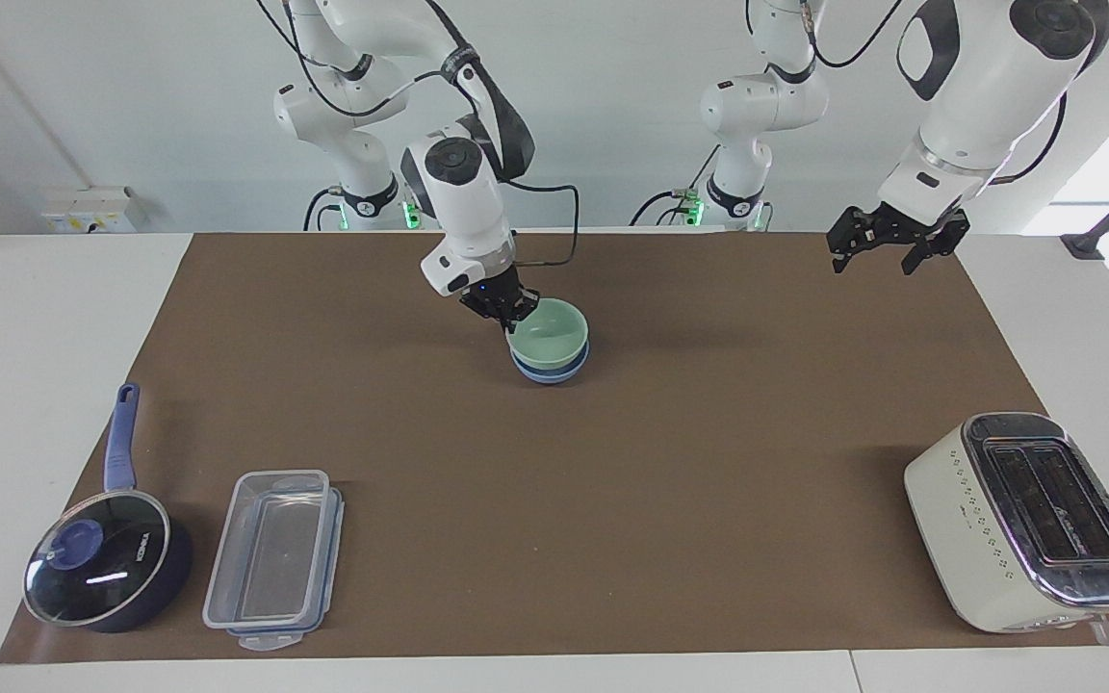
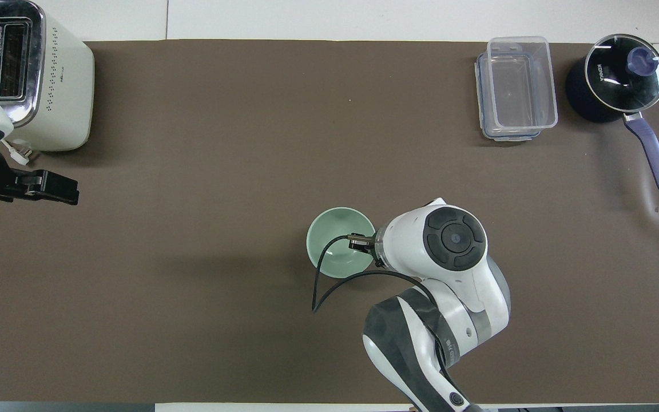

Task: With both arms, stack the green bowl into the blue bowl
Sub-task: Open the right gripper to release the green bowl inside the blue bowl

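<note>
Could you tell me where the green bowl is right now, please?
The green bowl sits nested in the blue bowl at mid-table on the brown mat, with the right gripper at its rim.
</note>
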{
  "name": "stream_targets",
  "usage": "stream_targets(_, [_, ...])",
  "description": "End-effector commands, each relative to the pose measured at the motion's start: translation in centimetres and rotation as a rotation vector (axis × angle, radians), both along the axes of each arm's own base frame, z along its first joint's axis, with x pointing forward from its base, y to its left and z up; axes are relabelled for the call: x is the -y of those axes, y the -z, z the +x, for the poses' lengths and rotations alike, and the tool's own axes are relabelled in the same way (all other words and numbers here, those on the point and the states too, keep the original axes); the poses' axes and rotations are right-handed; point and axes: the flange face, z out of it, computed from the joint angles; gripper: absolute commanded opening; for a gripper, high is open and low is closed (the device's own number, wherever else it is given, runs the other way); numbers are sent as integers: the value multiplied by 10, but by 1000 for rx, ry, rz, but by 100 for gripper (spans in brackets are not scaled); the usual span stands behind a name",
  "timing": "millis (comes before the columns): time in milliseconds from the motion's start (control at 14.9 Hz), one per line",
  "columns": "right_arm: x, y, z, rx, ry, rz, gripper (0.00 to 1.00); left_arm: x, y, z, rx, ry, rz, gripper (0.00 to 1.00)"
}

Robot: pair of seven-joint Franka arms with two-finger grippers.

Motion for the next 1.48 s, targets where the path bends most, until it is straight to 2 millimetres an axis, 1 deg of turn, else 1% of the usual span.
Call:
stream_targets(0, [3, -4, -6, 9, 14, 20, 0, -3, -17, -5, 2, -30, 10, 100])
stream_targets(134, [3, -5, -6, 7, 12, 19, 0, -3, -25, -1, -14, -32, 7, 100])
stream_targets(268, [3, -3, -8, 4, 10, 17, 0, -6, -25, 0, -8, -36, 6, 100])
stream_targets(470, [1, 2, -16, -9, -1, 8, 0, -7, -24, 0, -7, -45, 8, 100])
stream_targets(939, [1, 1, -15, -5, -14, 10, 0, -4, -27, -2, -6, -44, 9, 100])
stream_targets(1006, [1, -1, -14, -1, -28, 11, 11, -2, -27, -2, -7, -40, 11, 100])
stream_targets(1073, [1, -2, -14, -6, -38, 10, 48, -7, -27, -2, -10, -49, 9, 100])
stream_targets(1140, [2, -6, -13, -13, -37, 7, 84, -6, -27, -3, -13, -44, 9, 100])
stream_targets(1207, [7, -17, -10, -4, -32, 12, 100, -2, -25, -4, -19, -38, 9, 100])
stream_targets(1274, [13, -27, -7, -3, -21, 14, 100, -2, -26, -5, -21, -38, 10, 100])
stream_targets(1409, [37, -55, 4, 7, 18, 22, 100, -5, -29, -3, -21, -41, 5, 100])
